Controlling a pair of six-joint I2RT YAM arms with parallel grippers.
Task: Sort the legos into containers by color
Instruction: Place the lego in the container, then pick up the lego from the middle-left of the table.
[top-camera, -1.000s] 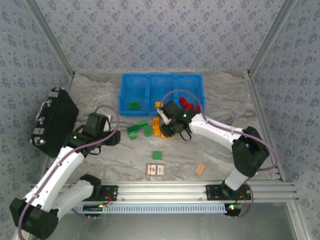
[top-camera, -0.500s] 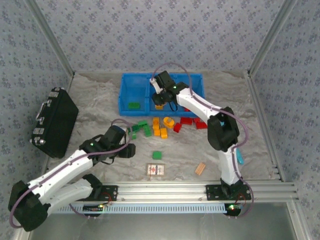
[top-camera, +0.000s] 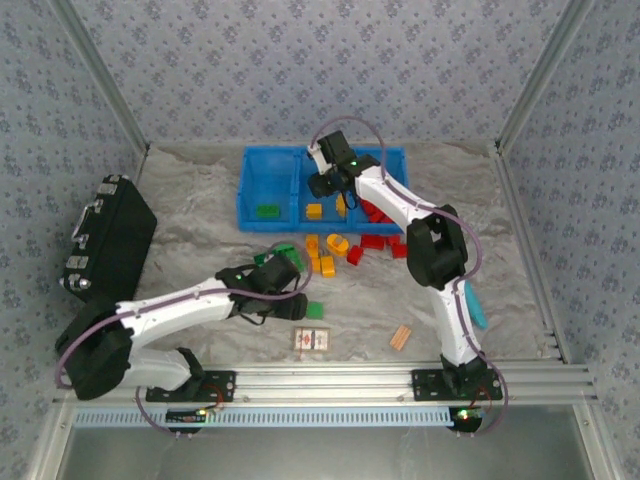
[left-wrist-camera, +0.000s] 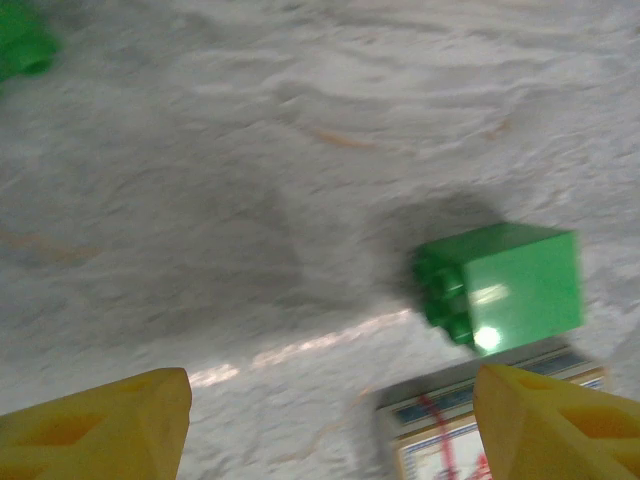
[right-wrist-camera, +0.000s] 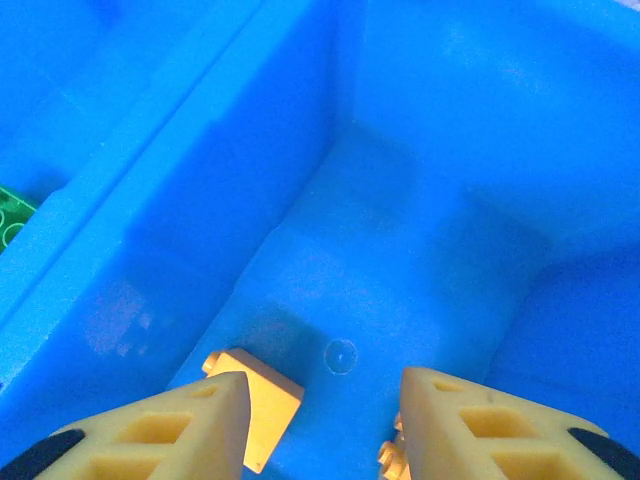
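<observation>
Nearest the arm bases, well in front of the blue bin tray (top-camera: 243, 190): tan wooden block (top-camera: 400, 337) and red-and-white printed card (top-camera: 312, 339), both flat on the table.

Just tray-ward of the card: lone green lego (top-camera: 314, 310), lying on its side with studs sideways.

Left gripper (top-camera: 283, 275): low in front of the tray, beside that green lego. Yellow fingertips (left-wrist-camera: 95, 420) spread wide, nothing between them; released.

Nearer the tray's front wall: loose scatter of green legos (top-camera: 283, 250), orange-yellow legos (top-camera: 322, 255) and red legos (top-camera: 372, 241), all unsorted. Off to the tray's left: black case (top-camera: 105, 245).

Inside the tray: binned green lego (top-camera: 266, 210) in the left compartment, binned orange-yellow lego (top-camera: 314, 211) in the middle one, binned red legos (top-camera: 378, 212) seemingly in the right one, partly hidden by the arm.

Right gripper (top-camera: 328, 185): above the middle compartment, fingers parted, gripping nothing. On the floor beneath: the orange-yellow piece, plus a second orange-yellow lego (right-wrist-camera: 392, 455) at the wrist view's lower edge.

Handling, as judged: light, rigid, glossy hard plastic, not fragile but slippery on flat faces. Best pinched squarely across two opposite smooth side walls, centred, clear of the studs, to avoid twisting or squirting out.

Writing: print on the card too blurred to read; no brand or lettering legible elsewhere.
</observation>
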